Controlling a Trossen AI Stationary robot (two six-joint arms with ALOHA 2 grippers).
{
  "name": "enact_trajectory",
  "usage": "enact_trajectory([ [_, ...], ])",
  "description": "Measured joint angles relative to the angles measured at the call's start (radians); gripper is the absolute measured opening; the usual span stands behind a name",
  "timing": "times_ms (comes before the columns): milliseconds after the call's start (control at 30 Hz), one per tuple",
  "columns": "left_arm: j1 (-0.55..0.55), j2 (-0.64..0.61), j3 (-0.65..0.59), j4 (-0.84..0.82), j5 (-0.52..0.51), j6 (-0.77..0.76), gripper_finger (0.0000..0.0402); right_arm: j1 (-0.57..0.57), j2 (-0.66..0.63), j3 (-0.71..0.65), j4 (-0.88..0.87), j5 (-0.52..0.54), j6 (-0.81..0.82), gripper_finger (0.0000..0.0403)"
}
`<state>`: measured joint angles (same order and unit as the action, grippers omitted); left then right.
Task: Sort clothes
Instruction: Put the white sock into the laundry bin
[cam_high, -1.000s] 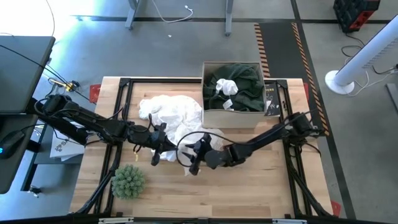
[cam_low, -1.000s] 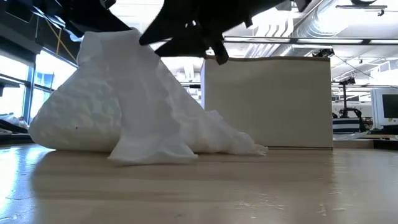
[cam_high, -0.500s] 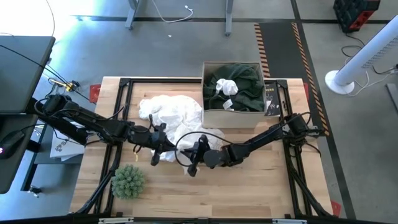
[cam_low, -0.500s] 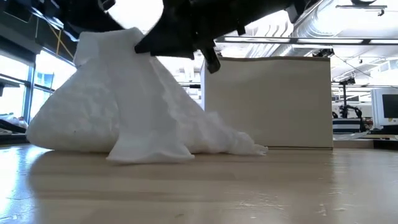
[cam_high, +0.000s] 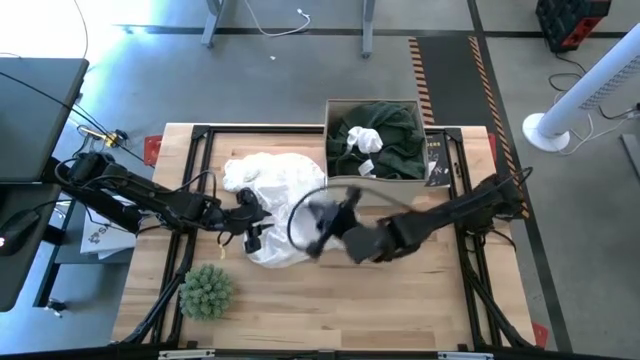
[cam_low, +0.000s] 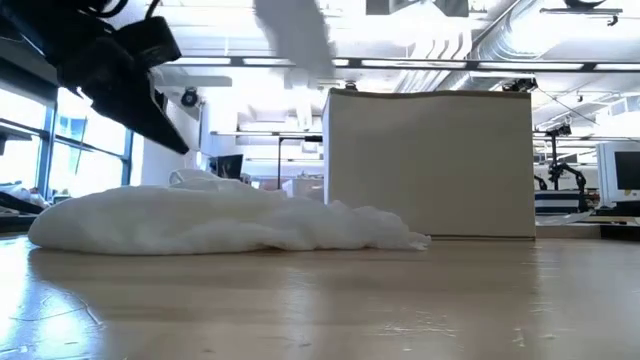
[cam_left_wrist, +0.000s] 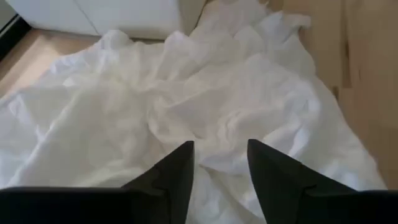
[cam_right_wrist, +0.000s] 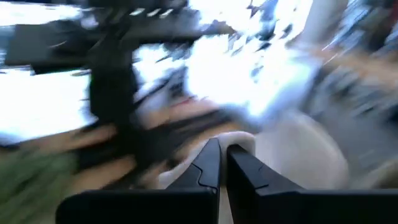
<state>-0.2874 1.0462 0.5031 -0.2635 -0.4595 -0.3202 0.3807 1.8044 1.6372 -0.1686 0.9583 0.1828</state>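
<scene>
- A large white garment (cam_high: 272, 205) is lying slumped in a low heap on the wooden table (cam_high: 420, 300), left of centre, touching the near-left corner of an open cardboard box (cam_high: 374, 186).
- Inside the box, a dark green garment (cam_high: 395, 135) is sitting with a small white piece (cam_high: 364, 141) on top.
- The left gripper (cam_left_wrist: 219, 163) is hovering just above the white heap with its fingers apart, holding nothing.
- The right gripper (cam_high: 322, 215) is showing as a motion blur at the heap's right edge; its fingers (cam_right_wrist: 236, 163) are pressed almost together with white cloth held between them.
- A spiky green ball (cam_high: 207, 290) is sitting near the left front of the table, apart from the cloth.
- Risk, as a judgement: with only the right gripper holding cloth, a fast right arm could snag a loose fold and drag the heap, or both arms could crowd each other over it.
</scene>
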Motion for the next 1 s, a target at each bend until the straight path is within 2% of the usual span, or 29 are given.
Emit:
enact_trajectory([
  [100,0.000,0.001,-0.023,0.016,0.004,-0.001,0.0153,-0.043,-0.003,0.148,-0.030,0.146,-0.291,0.0003],
  [200,-0.001,0.001,-0.033,0.025,0.009,-0.004,0.0153,-0.125,-0.001,0.280,-0.033,0.192,-0.562,0.0004],
  [333,-0.001,0.001,-0.033,0.027,0.010,-0.009,0.0152,-0.302,-0.004,0.392,-0.122,0.185,-0.673,0.0004],
  [400,-0.001,0.001,-0.033,0.029,0.010,-0.010,0.0152,-0.398,-0.003,0.410,-0.245,0.185,-0.620,0.0004],
  [467,-0.001,0.001,-0.033,0.026,0.019,-0.015,0.0152,-0.491,-0.002,0.413,-0.417,0.159,-0.463,0.0004],
  [567,-0.003,0.001,-0.033,0.029,0.046,-0.020,0.0152,-0.624,-0.002,0.370,-0.713,-0.014,-0.130,0.0004],
  [667,-0.003,0.001,-0.033,0.029,0.063,-0.034,0.0152,-0.726,0.004,0.222,-0.838,-0.216,0.146,0.0004],
  [733,-0.003,0.001,-0.033,0.030,0.064,-0.037,0.0152,-0.759,0.005,0.074,-0.786,-0.315,0.204,0.0004],
  [900,-0.003,0.001,-0.033,0.036,0.064,-0.041,0.0152,-0.798,0.004,-0.299,-0.426,-0.582,0.234,0.0005],
  [1000,-0.003,0.001,-0.033,0.036,0.068,-0.045,0.0152,-0.816,-0.003,-0.407,-0.284,-0.639,0.296,0.0005],
])
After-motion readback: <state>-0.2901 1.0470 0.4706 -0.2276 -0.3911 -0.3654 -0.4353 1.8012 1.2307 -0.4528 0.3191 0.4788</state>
